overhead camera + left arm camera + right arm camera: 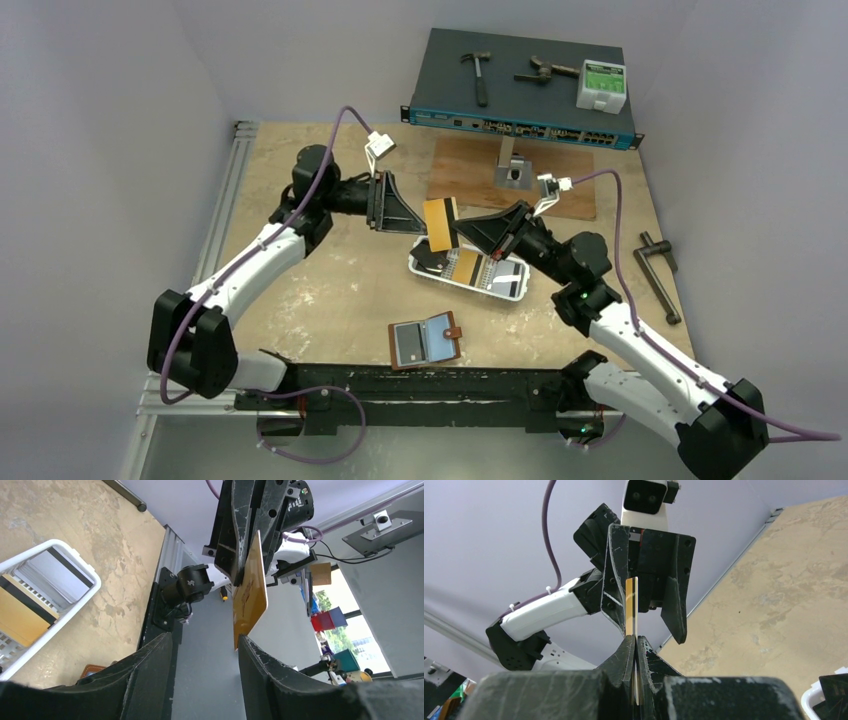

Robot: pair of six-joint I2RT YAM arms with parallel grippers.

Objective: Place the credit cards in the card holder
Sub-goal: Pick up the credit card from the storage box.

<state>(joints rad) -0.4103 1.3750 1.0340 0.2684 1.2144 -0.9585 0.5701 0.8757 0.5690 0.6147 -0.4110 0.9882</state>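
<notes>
My right gripper is shut on an orange-yellow credit card and holds it upright in the air above the table. In the right wrist view the card shows edge-on between the closed fingers. My left gripper is open and faces it, with the card's free end at the mouth of its fingers, not clamped. Several more cards lie in the white tray. The brown card holder lies open on the table near the front, away from both grippers.
A network switch at the back carries a hammer, tools and a white box. A wooden board lies in front of it. A metal clamp lies at the right. A black rail runs along the near edge.
</notes>
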